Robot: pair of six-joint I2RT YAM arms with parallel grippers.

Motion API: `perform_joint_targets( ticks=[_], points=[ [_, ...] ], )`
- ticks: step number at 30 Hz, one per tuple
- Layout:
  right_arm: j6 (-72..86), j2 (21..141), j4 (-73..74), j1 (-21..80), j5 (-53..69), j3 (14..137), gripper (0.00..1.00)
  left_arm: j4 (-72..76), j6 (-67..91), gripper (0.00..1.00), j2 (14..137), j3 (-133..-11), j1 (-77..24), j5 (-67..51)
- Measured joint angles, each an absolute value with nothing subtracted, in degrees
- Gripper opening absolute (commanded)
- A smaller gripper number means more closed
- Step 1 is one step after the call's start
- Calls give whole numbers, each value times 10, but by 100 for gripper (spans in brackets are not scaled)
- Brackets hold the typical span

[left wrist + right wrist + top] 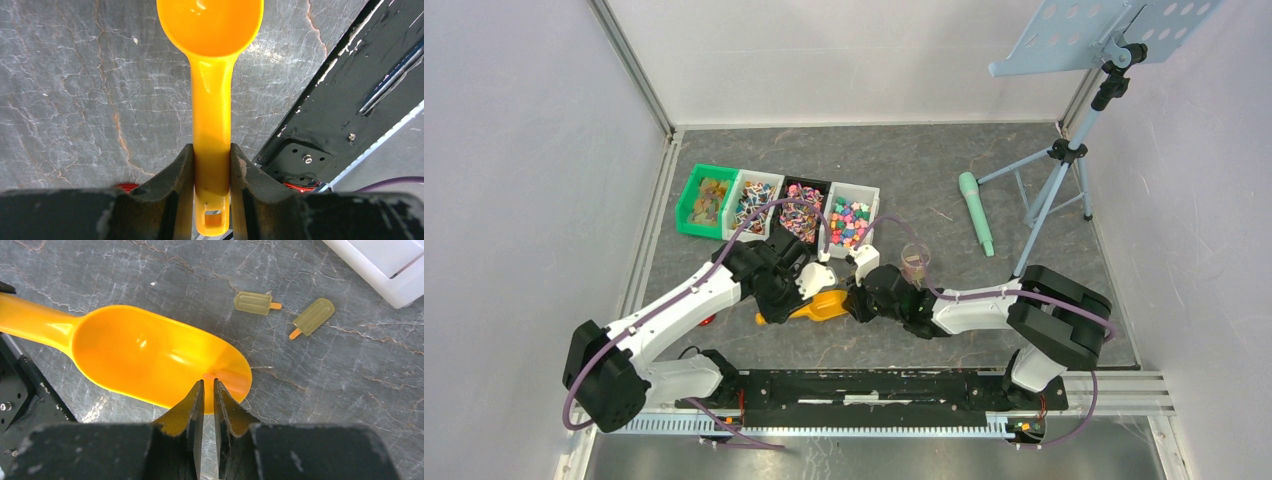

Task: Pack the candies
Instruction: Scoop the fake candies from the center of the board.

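Note:
The candies fill four bins at the back: a green bin [706,200], a white one [755,205], a black one [803,208] and a white one [850,220]. Two loose lolly-shaped candies [255,303] [312,316] lie on the table beyond the orange scoop [150,357]. My left gripper [211,150] is shut on the scoop's handle [212,125] and holds the scoop level over the table. My right gripper [209,382] is shut to a thin slit, with its tips over the scoop's front lip. A small orange-pink stick shape [227,377] lies there. I cannot tell whether it is held.
A small clear cup [915,262] stands right of the right gripper. A red lid [708,321] peeks out under the left arm. A green tube [975,210] and a music stand [1064,150] are at the back right. The black base rail [345,100] runs along the near edge.

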State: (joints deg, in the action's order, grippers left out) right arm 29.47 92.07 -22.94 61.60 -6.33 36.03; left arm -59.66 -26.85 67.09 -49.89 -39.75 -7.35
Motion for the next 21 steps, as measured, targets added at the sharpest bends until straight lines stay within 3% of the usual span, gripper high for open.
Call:
perform_joint_targets(
  ticks=[7,21],
  points=[
    [267,853,-188,611,-96,364,19,-561,-254,2,621,-474,-397,-55],
    [244,543,-133,609,-164,364,23,-408,-198,2,455,-415,-397,-30]
  ],
)
